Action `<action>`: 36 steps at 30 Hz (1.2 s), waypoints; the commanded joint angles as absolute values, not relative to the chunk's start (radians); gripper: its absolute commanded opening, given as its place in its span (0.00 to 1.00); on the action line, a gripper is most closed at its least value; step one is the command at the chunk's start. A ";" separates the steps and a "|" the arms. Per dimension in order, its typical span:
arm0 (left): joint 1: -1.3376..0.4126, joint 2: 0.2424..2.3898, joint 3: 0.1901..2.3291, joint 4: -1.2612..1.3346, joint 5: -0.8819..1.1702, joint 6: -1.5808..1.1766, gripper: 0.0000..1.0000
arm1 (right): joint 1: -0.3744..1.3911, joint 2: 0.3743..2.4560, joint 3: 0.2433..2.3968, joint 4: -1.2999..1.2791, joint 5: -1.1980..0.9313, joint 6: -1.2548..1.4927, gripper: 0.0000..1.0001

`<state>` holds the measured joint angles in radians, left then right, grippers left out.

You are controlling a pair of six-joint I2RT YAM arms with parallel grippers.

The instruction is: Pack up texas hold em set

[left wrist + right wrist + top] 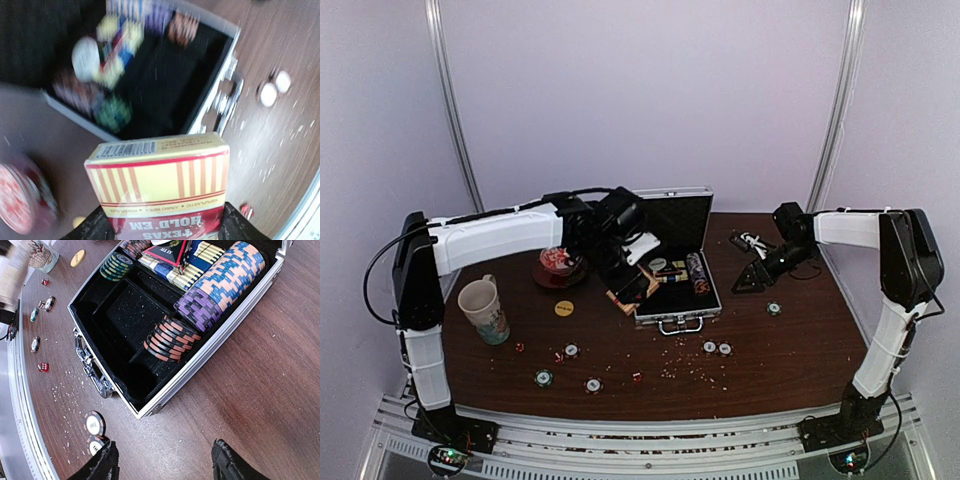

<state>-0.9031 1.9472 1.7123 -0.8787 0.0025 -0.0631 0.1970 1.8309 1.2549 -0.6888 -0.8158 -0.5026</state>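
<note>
Pinching the card box point(157, 175), left hand point(165, 227) overhangs speckled table point(770, 350); right hand point(165, 462) spread.

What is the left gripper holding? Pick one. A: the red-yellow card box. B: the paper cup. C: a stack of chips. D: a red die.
A: in the left wrist view the left gripper is clamped on the red-yellow card box, printed "Texas Hold 'Em", with the open case beyond it.

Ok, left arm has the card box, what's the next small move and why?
Probably ease the card box forward over the empty black compartment of the case, then lower it. The left jaws are shut on the box, it hangs near the case's edge, and that compartment looks free.
</note>
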 commanded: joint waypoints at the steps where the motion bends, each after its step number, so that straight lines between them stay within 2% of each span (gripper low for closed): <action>1: -0.883 1.998 1.867 -0.766 0.024 0.149 0.68 | 0.205 1.834 1.278 -0.698 -0.841 -0.514 0.64; 11: -0.882 2.167 2.029 -0.662 -0.025 0.404 0.72 | 0.202 1.840 1.278 -0.711 -0.872 -0.524 0.64; 23: -0.905 2.290 2.059 -0.575 -0.032 0.538 0.72 | 0.202 1.847 1.286 -0.742 -0.850 -0.550 0.63; 29: -0.921 2.332 2.092 -0.569 -0.078 0.524 0.72 | 0.202 1.853 1.288 -0.750 -0.854 -0.555 0.63; 36: -0.922 2.273 2.091 -0.612 -0.220 0.330 0.72 | 0.202 1.868 1.297 -0.766 -0.857 -0.565 0.63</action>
<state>-0.9253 2.3245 2.0682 -0.6048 -0.1154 0.4576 0.1970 1.8511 1.2697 -0.7467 -0.8524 -0.5507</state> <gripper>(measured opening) 0.724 0.626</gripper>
